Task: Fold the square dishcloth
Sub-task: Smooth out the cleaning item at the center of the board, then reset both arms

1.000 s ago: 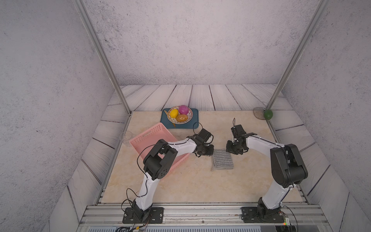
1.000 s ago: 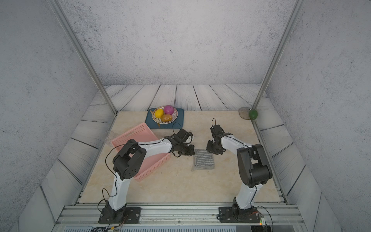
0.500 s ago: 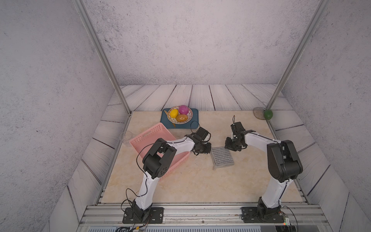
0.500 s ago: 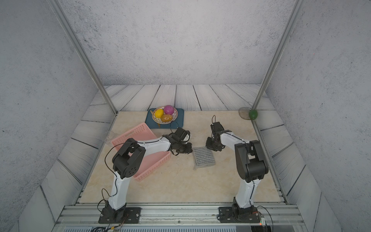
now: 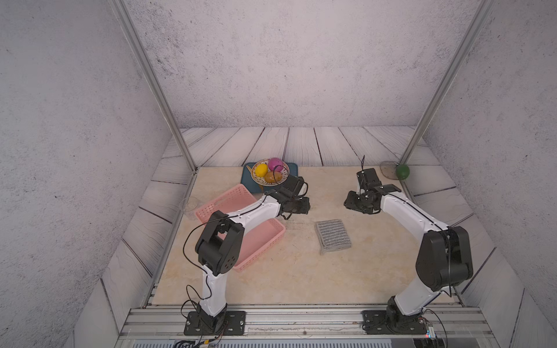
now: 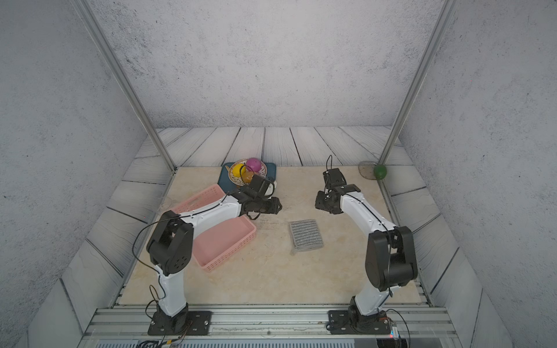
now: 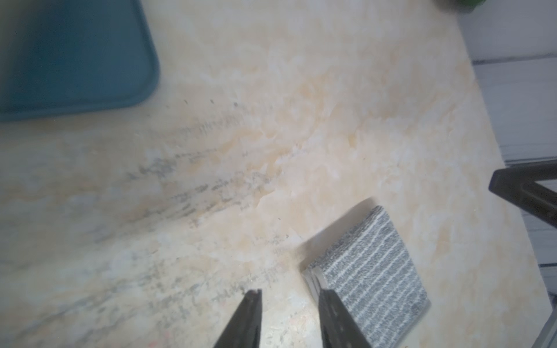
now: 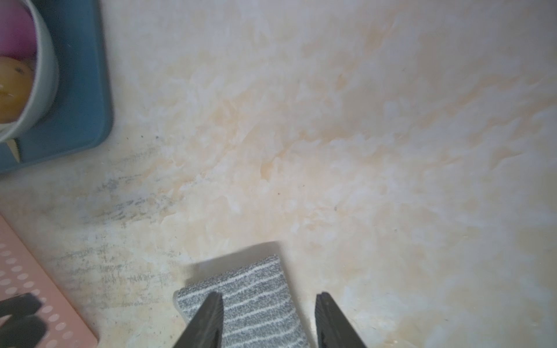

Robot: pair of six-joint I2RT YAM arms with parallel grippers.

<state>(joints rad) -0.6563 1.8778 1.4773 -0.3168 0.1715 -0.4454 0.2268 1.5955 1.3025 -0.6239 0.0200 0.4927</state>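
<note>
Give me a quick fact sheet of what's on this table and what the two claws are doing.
cloth: grey striped square dishcloth, folded in layers, lying flat on the table, not gripped
left gripper: open, empty, raised near the cloth
right gripper: open, empty, raised near the cloth
pink basket: partly under the left arm
far side: fruit bowl on a blue tray

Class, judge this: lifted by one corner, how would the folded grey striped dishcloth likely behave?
Probably floppy: the dishcloth lies flat in stacked layers, so a corner lift would likely unfold it. Its ribbed pile probably resists slipping.
</note>
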